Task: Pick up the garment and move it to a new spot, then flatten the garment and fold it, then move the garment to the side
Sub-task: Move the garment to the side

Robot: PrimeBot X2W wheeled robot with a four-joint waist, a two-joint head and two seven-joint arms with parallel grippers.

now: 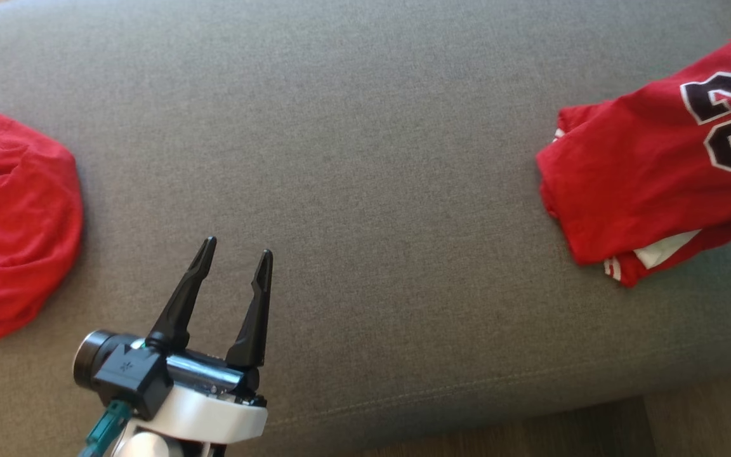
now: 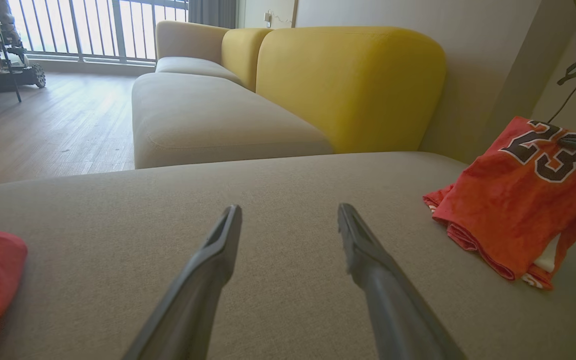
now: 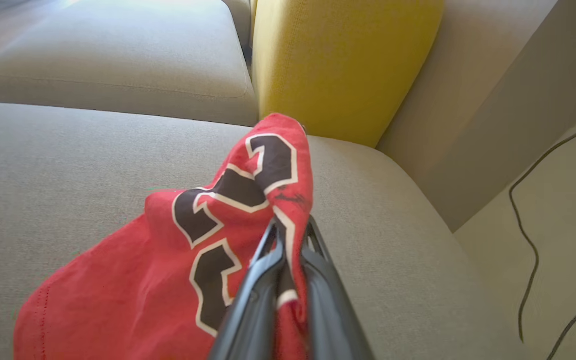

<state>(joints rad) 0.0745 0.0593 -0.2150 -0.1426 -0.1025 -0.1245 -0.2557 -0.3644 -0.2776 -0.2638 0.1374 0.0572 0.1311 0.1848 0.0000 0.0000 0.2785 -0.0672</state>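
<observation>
A home living room — yellow-backed sofa (image 2: 348, 85), wood floor (image 2: 43, 135), railed window (image 2: 93, 30)

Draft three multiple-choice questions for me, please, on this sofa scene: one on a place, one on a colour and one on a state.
1. In the head view, where on the grey fabric seat cushion is the folded red cloth jersey numbered 23?
A. at the left edge
B. in the middle
C. at the right

2. What colour is the padded sofa backrest behind the seat?
A. yellow
B. blue
C. green

3. What is the state of the right gripper?
A. open and empty
B. shut on the jersey
C. shut on a cable

Answers: 1 C, the 23 print sits at that view's right edge. 2 A, the left wrist view shows it plainly yellow. 3 B, the right wrist view shows red cloth pinched between its fingers.
</observation>
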